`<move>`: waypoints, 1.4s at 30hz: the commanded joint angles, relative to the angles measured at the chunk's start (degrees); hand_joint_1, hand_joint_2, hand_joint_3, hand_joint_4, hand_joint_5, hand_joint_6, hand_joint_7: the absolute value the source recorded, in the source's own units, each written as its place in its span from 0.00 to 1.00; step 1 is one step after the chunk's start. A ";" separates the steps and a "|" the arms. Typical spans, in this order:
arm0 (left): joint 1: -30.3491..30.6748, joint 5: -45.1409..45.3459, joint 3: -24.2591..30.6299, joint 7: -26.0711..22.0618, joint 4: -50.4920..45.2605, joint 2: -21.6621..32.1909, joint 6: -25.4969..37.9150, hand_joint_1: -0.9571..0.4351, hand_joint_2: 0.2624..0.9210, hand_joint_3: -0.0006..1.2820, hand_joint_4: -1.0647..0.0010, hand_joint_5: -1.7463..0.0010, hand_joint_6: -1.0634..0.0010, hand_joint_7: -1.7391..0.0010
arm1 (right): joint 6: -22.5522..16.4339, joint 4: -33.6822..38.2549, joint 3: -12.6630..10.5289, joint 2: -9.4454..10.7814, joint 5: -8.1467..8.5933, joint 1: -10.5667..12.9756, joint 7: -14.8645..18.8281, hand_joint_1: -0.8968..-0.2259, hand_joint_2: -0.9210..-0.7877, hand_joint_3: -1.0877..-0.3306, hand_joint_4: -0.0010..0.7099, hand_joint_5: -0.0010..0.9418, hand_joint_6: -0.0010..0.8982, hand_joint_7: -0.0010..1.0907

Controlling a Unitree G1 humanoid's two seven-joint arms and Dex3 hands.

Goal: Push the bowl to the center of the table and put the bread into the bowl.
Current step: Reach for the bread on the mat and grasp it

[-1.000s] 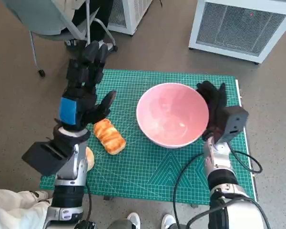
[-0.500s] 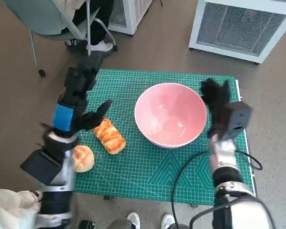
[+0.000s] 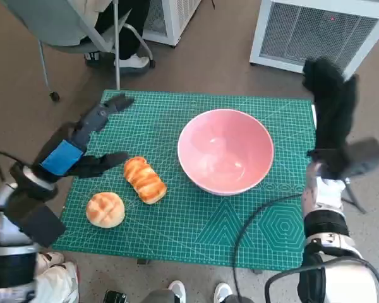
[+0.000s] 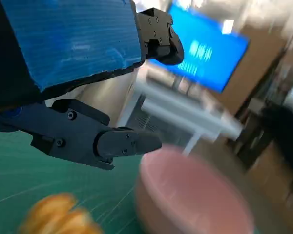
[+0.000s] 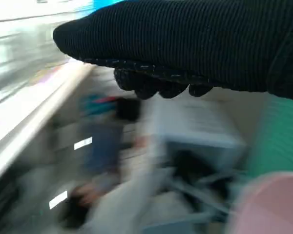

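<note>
A green cutting mat covers the table, with a grey chair beyond its far left corner, two white grilled units on the floor behind, and white shoes at the near edge.

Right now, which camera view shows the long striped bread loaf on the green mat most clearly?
The head view: the long striped bread loaf lies whole and sharp on the green cutting mat, between the round bun and the pink bowl. The left wrist view catches only a blurred orange part at the picture's edge. The right wrist view does not show it.
</note>
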 commanded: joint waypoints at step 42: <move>-21.66 24.91 -24.61 -2.48 33.34 -0.48 -7.07 0.51 0.74 0.01 0.74 1.00 0.60 1.00 | 0.78 -20.42 2.97 2.77 11.69 9.33 17.19 0.43 0.00 0.42 0.50 0.00 0.36 0.16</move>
